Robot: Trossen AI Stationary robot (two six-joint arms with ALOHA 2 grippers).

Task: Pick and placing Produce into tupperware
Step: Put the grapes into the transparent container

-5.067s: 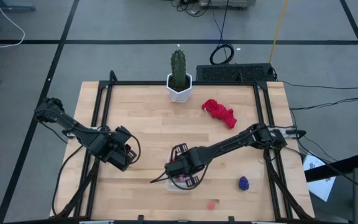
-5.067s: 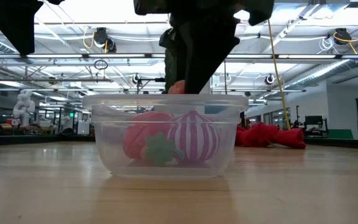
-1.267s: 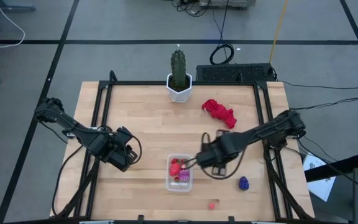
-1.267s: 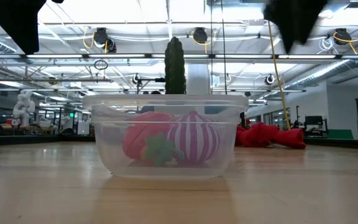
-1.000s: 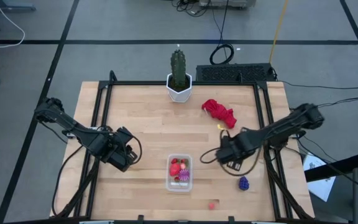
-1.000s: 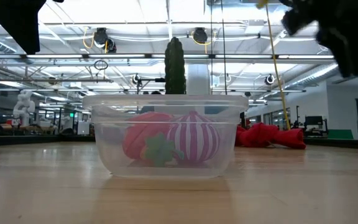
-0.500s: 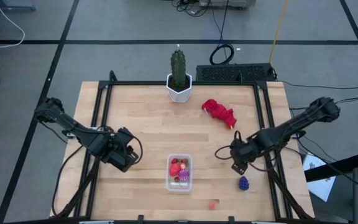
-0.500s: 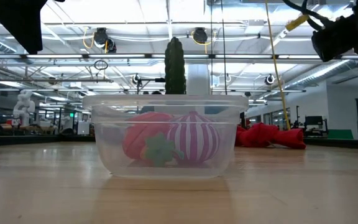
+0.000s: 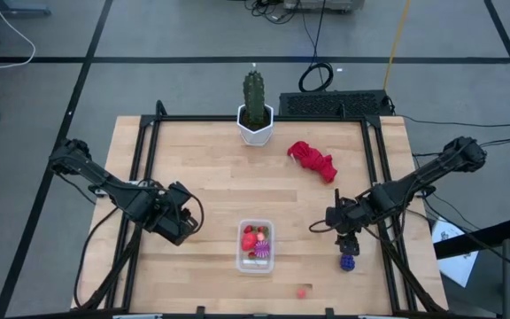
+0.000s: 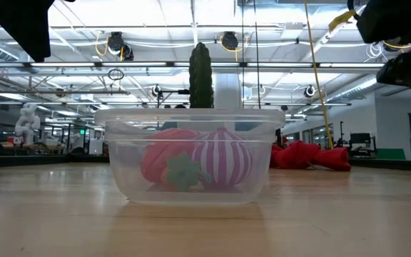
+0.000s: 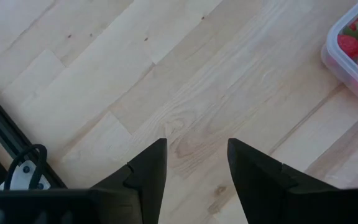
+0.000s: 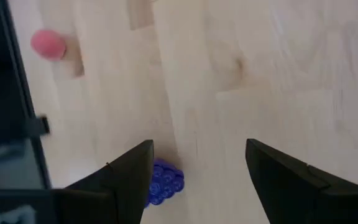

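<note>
Wooden boards make up the table [image 9: 211, 186], framed by a dark rail. At its left side the left gripper [image 9: 182, 223] hangs high over bare wood; its two dark fingers [image 11: 146, 171] stand a little apart with only the boards showing between them, and it holds nothing. A corner of the container shows at the edge of the left wrist view.

Near the middle of the front half sits the clear plastic container [image 9: 256, 247], upright on the table. Inside it lie a red strawberry [image 10: 168, 165] with a green leaf and a round magenta striped piece [image 10: 222, 158], side by side and touching. At the far edge, behind the container, a green cactus [image 9: 253, 96] stands in a white pot [image 9: 255, 128]. To the right of the pot a red cloth [image 9: 313, 160] lies crumpled on the wood.

Close to the front edge, right of the container, lies a small pink piece [image 9: 302, 291]. Further right, a dark purple grape bunch [image 9: 347, 262] lies on the table near the right rail. The right gripper [image 9: 346, 245] hangs just above and beside the grapes, its fingers [image 12: 126, 177] spread wide and empty, with the bunch showing at the tip of one finger in the right wrist view.
</note>
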